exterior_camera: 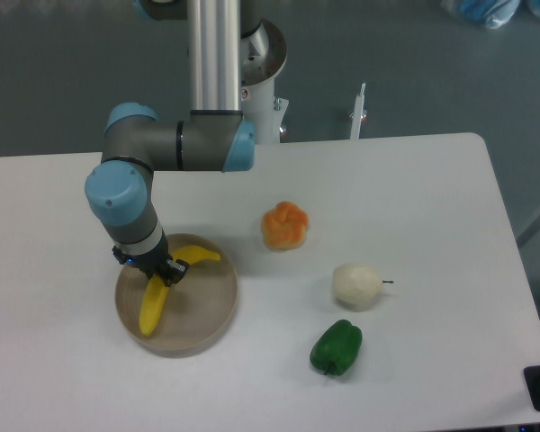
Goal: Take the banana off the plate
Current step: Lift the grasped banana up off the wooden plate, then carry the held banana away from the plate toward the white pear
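The jaws [162, 271] are at the bend of the banana [153, 306], though whether they are closed on it cannot be told from here, its long arm pointing down-left across the plate [207, 306].

Banana [153, 304] on plate [207, 310]

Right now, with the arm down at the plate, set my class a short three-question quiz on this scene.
1. True or false: the banana lies on the plate.
2. Which item is nearest the table's front edge? A) orange fruit B) white pear C) green pepper
3. Fill in: the gripper is at the banana's ____ (middle or tip).

Key:
1. True.
2. C.
3. Middle, at the bend. Whether the jaws are closed on it cannot be told from here.
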Controlling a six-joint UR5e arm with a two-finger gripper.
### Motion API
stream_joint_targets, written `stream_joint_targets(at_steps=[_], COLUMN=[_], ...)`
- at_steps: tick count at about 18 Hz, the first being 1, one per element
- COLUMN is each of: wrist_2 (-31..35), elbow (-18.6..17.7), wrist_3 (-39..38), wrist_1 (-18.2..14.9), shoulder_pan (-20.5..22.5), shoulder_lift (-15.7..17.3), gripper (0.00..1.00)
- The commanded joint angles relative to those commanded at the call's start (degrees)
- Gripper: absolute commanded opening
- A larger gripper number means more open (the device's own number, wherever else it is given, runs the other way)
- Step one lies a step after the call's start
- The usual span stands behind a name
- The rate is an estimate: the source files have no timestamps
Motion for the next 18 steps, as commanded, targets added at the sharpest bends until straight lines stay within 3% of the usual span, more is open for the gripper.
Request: stream_joint_targets(at_steps=[3, 7, 11, 18], wrist_2=[0.0, 0.87, 2.2, 2.2], elbow=[0.26, 0.35, 0.26, 1.23], wrist_3=[0.18, 4.73, 12.72, 26.53], wrist_1=[-0.09, -0.61, -0.97, -1.05], shoulder_pan=[0.35, 3.77, 10.0, 20.03], shoulder_lift=[0.7, 4.39, 7.82, 9.06], gripper=[0.03, 0.03, 0.08, 0.07])
